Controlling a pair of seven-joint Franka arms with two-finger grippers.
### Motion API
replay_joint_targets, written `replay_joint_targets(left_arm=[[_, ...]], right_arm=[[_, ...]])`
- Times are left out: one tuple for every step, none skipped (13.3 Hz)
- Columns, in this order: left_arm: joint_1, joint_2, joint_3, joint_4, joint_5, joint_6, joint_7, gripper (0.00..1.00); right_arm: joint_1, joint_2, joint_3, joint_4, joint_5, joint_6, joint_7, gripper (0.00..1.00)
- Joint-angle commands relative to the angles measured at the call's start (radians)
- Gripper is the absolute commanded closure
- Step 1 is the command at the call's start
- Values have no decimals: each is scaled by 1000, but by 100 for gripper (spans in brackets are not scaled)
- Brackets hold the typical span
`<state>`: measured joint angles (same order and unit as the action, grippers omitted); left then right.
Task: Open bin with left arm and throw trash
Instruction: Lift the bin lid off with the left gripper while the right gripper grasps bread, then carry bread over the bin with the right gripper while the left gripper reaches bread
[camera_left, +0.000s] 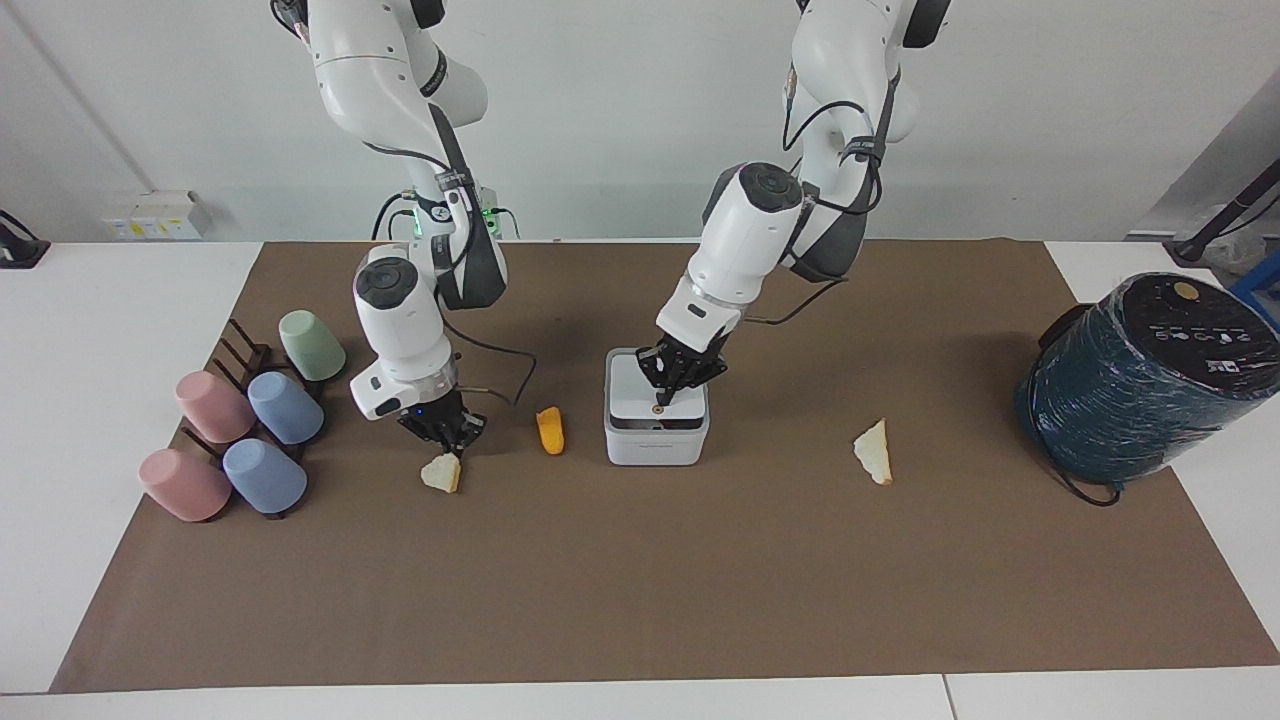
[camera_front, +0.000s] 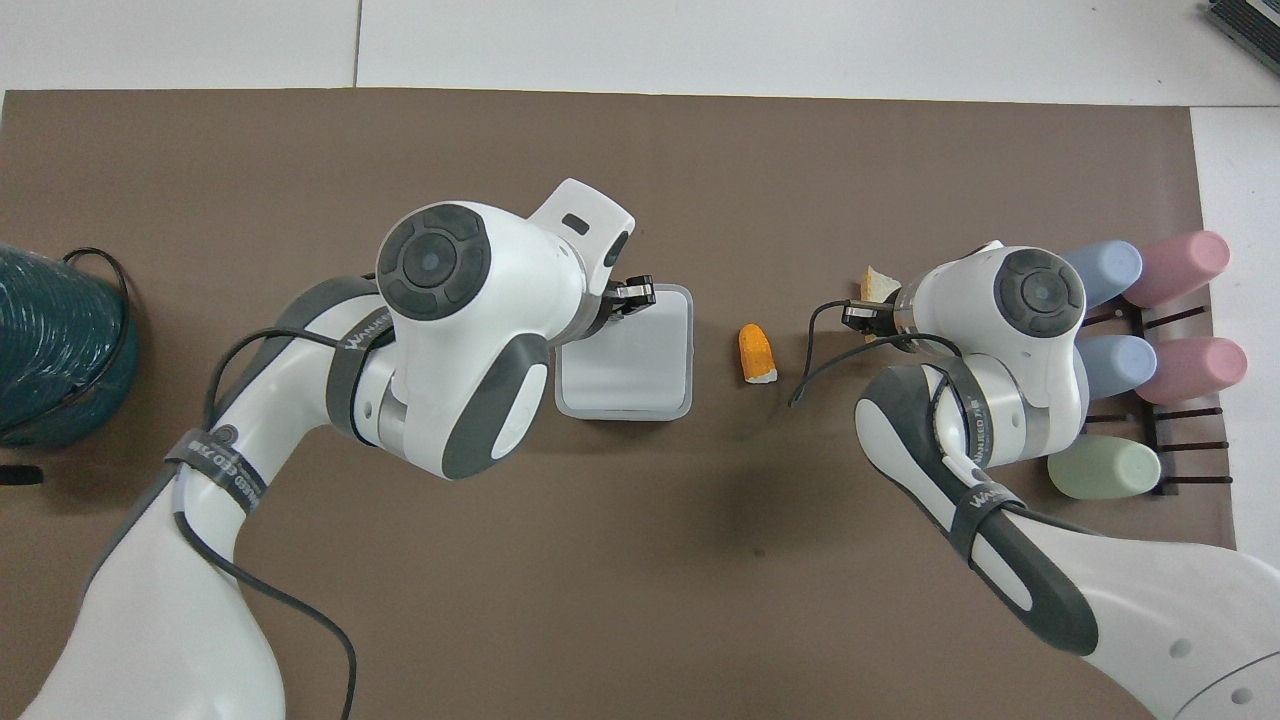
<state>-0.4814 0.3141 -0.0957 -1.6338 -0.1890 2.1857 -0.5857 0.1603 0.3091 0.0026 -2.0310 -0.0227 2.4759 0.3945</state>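
The white bin (camera_left: 655, 440) stands mid-mat; it also shows in the overhead view (camera_front: 640, 375). Its lid's edge farther from the robots is raised a little, with a dark gap under it. My left gripper (camera_left: 662, 403) is shut, its tip on the lid by the brown dot; it also shows in the overhead view (camera_front: 640, 292). My right gripper (camera_left: 446, 442) is shut on a cream wedge (camera_left: 441, 474) low over the mat; the wedge also shows in the overhead view (camera_front: 878, 284). The orange piece (camera_left: 550, 430) lies between that wedge and the bin. A second wedge (camera_left: 873, 452) lies toward the left arm's end.
Pastel cups on a dark rack (camera_left: 250, 420) stand at the right arm's end, close to my right gripper. A big dark-teal wrapped cylinder (camera_left: 1140, 380) stands at the left arm's end. A brown mat (camera_left: 640, 580) covers the table.
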Motion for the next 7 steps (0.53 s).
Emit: replay_joint_targets(left_arm=[[79,2,4,156,2,-243,9,100],[111,2,4,193,5,-294,10,100],[141,2,4,209,23,-325,17,100],[155,2,5,207,57,-319,42,100],[180,-4,7,189,78,-299,99,100],[238,-12,7,148,82,-291,191,100],[271,-27,7,122,83,-288,277,100]], right_arm=[[-2,-47,8,43,3,-84,17,100],[7,-65,8,63,1,-129,17,100],[15,-90,11,87,0,-185,17,100],[31,-105,13,121,0,-248,17,100],[56,-113,11,164,9,-305,18,100],[79,-111,13,226,12,-369,18,100],[93,-110,23,279,23,-411,17,100]])
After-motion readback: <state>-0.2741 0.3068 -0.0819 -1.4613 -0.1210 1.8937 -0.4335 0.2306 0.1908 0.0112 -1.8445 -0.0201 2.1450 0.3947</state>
